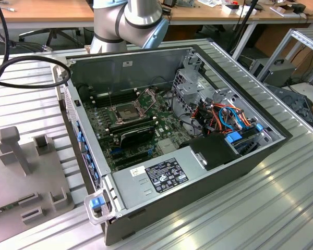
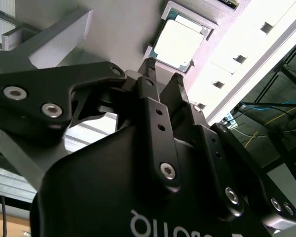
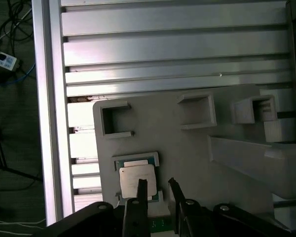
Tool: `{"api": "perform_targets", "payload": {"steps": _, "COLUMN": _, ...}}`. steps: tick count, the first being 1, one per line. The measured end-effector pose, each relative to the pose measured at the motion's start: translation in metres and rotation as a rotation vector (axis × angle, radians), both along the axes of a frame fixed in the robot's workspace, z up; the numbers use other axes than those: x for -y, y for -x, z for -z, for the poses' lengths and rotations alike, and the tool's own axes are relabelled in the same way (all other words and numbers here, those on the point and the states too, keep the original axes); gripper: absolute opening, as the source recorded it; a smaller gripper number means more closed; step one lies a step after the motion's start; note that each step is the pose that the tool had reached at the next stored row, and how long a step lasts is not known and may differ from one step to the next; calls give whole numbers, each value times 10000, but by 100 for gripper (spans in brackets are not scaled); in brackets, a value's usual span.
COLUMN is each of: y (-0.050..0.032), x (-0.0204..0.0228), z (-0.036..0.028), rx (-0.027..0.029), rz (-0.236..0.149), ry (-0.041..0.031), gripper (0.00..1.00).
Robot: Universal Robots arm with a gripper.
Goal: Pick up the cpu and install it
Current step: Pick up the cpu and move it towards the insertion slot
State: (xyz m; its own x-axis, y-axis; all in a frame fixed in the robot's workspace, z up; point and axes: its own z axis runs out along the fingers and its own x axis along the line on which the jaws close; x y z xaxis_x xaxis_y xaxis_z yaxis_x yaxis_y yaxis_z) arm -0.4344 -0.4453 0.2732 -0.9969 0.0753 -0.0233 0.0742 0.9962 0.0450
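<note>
— Cpu [image 3: 137,177] location?
— Sits flat in grey tray [image 3: 187,160] recess, just ahead of gripper [image 3: 157,183], off-centre toward one fingertip [image 3: 141,190]. Square chip, no long axis.
— Jaws?
— Stand narrowly parted, holding nothing.

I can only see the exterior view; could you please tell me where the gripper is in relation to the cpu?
Observer: In the first wrist view the gripper hangs close over the cpu, with one fingertip overlapping the chip's edge in the picture.
Operator: Thank you. Is the cpu gripped?
Observer: No. In both wrist views the fingers stand apart with nothing between them.
Operator: And where is the cpu lying, please?
Observer: It lies flat in a framed pocket of the grey fixture plate, silver top facing up.
</note>
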Motion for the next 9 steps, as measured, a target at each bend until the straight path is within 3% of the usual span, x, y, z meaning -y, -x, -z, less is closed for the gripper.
{"api": "perform_targets", "payload": {"steps": 4, "y": 0, "x": 0, "z": 1, "rx": 0, "rz": 0, "ry": 0, "gripper": 48}}
{"api": "perform_targets", "payload": {"steps": 9, "y": 0, "x": 0, "z": 1, "rx": 0, "rz": 0, "ry": 0, "gripper": 48}}
